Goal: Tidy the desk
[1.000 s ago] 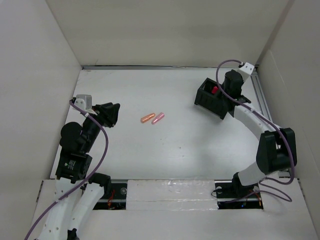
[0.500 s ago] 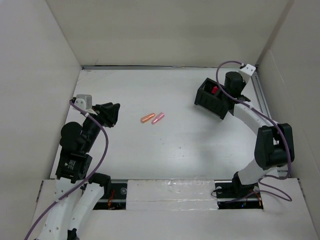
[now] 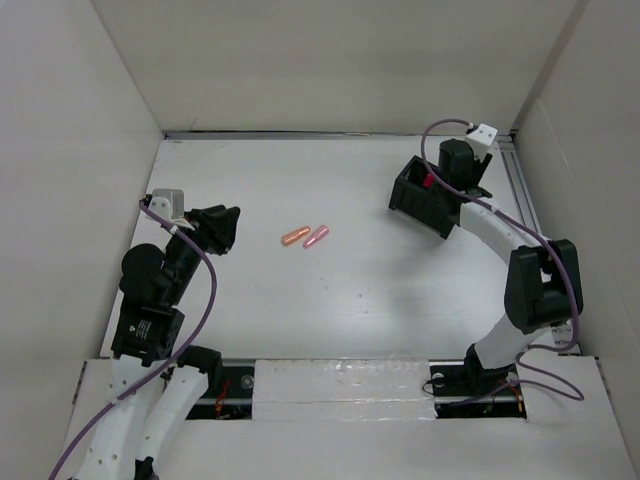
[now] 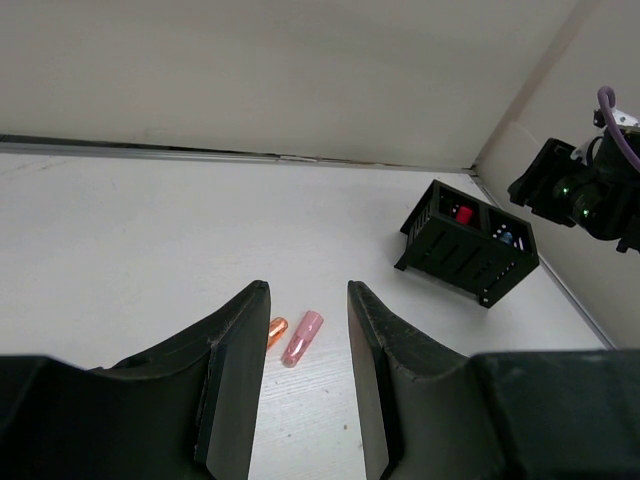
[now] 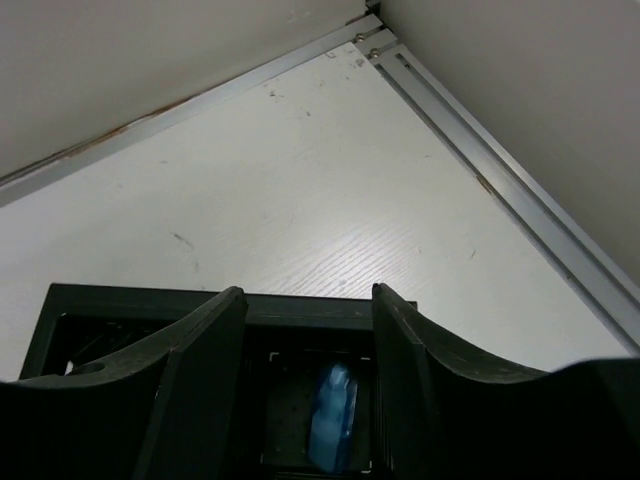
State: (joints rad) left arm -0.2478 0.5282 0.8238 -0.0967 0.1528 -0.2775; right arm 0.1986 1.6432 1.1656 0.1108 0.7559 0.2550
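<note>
Centrally, two glossy capsules (image 3: 306,237) on matte desk (image 3: 360,290); left gripper (image 4: 307,292) parted, right gripper (image 5: 305,298) parted over slatted black box (image 3: 422,203).

Desk (image 3: 350,300) is finished in matte white. Slatted organizer (image 3: 413,204), at 2 o'clock, is coloured black; a red item (image 3: 429,181) and a blue item (image 5: 328,430) are seen inside. Near the centre, an orange capsule (image 3: 294,237) and a pink capsule (image 3: 317,237) are recorded.

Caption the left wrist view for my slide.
Open left gripper aimed at two pinkish pieces on the desk; black organizer beyond.
</note>
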